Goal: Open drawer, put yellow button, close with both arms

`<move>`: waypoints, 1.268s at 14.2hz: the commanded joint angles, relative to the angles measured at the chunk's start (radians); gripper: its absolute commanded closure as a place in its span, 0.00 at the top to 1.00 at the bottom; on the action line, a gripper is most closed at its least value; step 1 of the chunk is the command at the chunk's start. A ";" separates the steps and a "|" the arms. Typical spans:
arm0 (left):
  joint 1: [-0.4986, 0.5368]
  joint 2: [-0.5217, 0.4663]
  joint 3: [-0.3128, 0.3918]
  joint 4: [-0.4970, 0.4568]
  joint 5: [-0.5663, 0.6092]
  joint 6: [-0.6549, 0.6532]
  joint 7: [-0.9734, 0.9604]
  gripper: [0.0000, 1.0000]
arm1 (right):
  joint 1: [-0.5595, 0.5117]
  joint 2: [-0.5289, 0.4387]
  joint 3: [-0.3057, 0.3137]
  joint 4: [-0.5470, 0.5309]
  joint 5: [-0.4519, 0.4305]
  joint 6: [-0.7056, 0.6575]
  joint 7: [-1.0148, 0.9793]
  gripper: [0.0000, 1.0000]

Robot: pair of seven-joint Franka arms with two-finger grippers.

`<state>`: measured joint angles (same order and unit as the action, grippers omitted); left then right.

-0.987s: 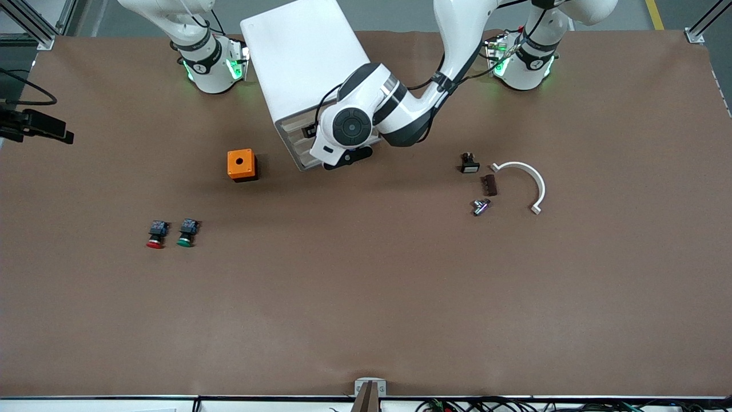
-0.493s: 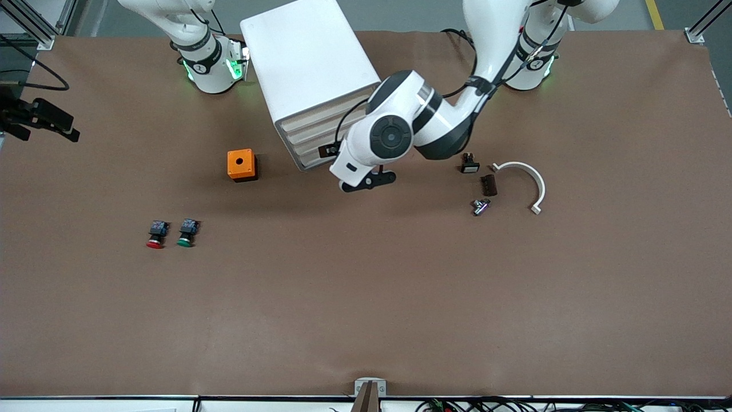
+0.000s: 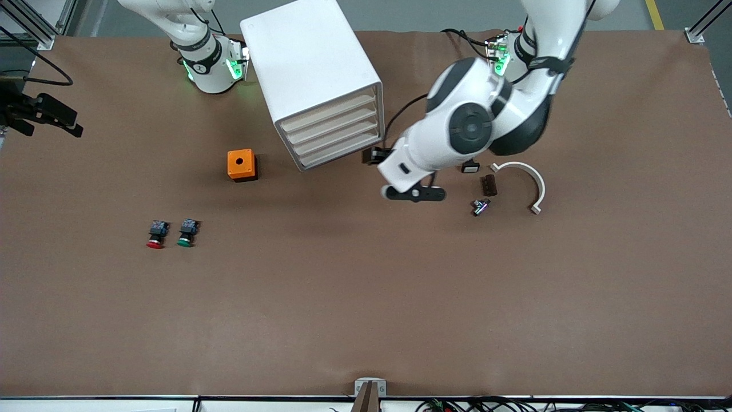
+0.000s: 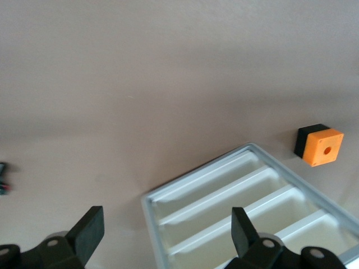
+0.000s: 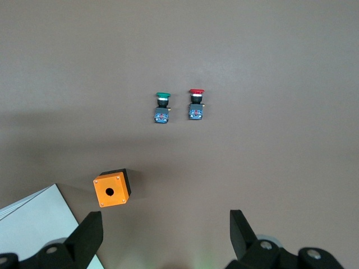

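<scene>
No writing is readable. Left gripper (image 3: pixel 413 193) hangs over bare counter (image 3: pixel 366 297) at 3 o'clock of the cabinet (image 3: pixel 311 80), jaws wide open, empty; right gripper (image 5: pixel 162 238) likewise, but at 9 o'clock.

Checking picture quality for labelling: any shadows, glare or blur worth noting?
Front view: sharp, evenly lit, a soft shadow on the table under the left arm. Left wrist view: the cabinet looks pale and washed out. Right wrist view: red button and green button crisp.

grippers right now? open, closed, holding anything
left gripper: jaws open, empty, over the table in front of the cabinet.
right gripper: jaws open, empty, over the table near the orange box.
</scene>
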<state>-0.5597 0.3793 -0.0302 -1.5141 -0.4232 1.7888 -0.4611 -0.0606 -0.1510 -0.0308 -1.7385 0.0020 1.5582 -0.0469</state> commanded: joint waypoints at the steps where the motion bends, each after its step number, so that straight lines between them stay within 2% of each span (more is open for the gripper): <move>1: 0.084 -0.170 -0.008 -0.194 0.036 0.011 0.142 1.00 | -0.016 -0.019 0.009 -0.013 0.015 0.008 -0.005 1.00; 4: 0.159 -0.270 -0.008 -0.306 0.110 0.011 0.287 1.00 | -0.016 -0.019 0.009 -0.013 0.016 0.008 -0.005 1.00; 7: 0.243 -0.353 -0.008 -0.362 0.147 0.011 0.389 1.00 | -0.007 -0.019 0.014 -0.013 0.018 0.006 -0.002 1.00; 10: 0.329 -0.414 -0.010 -0.386 0.210 0.009 0.504 1.00 | 0.025 -0.019 0.015 -0.013 0.018 0.011 0.007 1.00; 12: 0.395 -0.445 -0.010 -0.391 0.250 0.001 0.509 1.00 | 0.030 -0.019 0.015 -0.012 0.018 0.014 0.007 1.00; 14: 0.457 -0.468 -0.010 -0.391 0.265 0.000 0.518 1.00 | 0.028 -0.021 0.014 -0.012 0.018 0.013 0.007 1.00; 18: 0.534 -0.500 -0.011 -0.390 0.296 -0.005 0.665 1.00 | 0.025 -0.019 0.009 -0.012 0.018 0.019 0.002 1.00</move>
<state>-0.0511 -0.0880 -0.0284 -1.8775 -0.1464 1.7834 0.1595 -0.0331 -0.1515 -0.0165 -1.7385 0.0128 1.5690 -0.0468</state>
